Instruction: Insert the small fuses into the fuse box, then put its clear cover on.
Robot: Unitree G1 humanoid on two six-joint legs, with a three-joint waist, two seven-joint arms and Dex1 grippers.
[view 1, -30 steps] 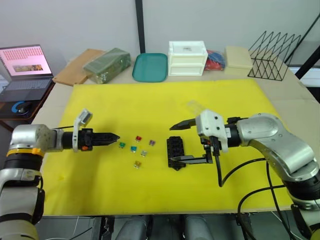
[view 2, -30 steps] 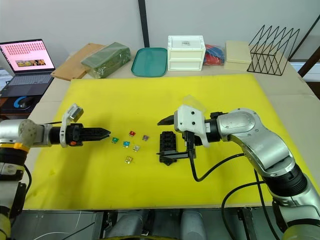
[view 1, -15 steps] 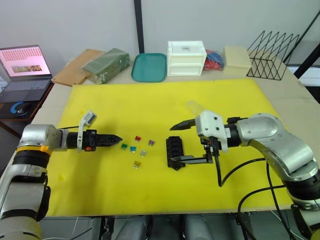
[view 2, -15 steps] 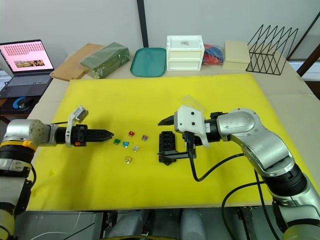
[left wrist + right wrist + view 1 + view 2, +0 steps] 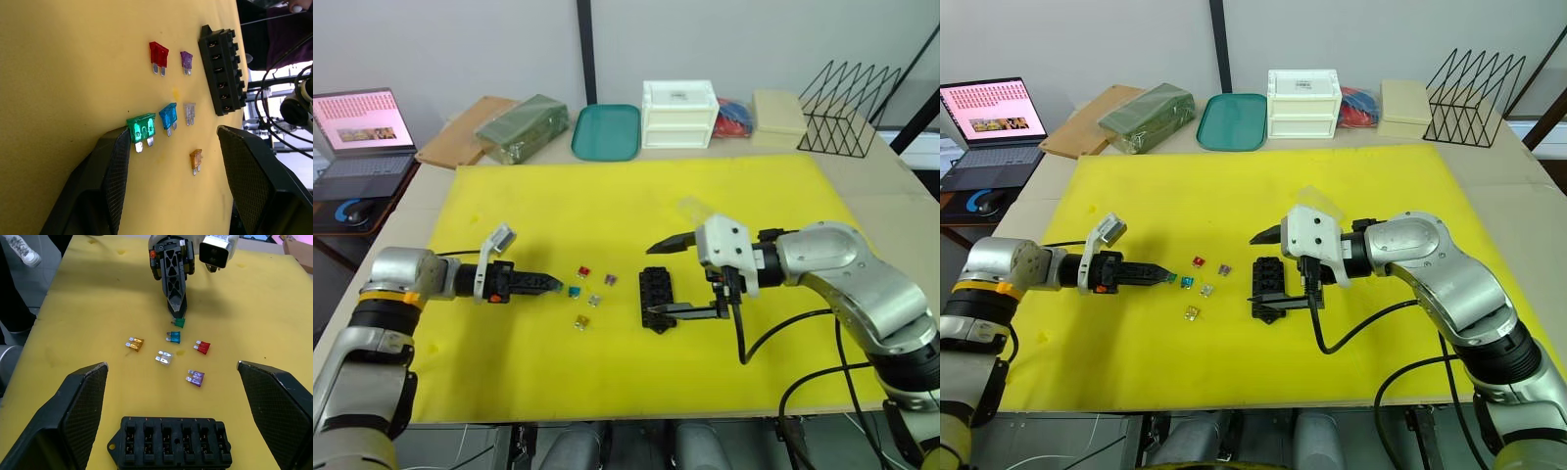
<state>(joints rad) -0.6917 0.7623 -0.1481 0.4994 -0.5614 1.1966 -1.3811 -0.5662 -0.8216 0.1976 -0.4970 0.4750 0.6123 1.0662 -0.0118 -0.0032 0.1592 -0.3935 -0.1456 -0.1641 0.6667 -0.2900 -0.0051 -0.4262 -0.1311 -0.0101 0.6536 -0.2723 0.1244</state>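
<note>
Found left gripper (image 5: 168,147) spread open around the green fuse (image 5: 141,128) lying flat on the yellow mat (image 5: 636,196), right gripper (image 5: 171,396) gaping wide, empty, over the fuse box (image 5: 171,440).

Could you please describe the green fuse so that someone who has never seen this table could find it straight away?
On the yellow mat, look left of the black fuse box for a loose cluster of six tiny coloured fuses. The green fuse lies at the cluster's left edge, beside the teal one. It alone sits at the tip of the left gripper, right by one of its fingers.
</note>
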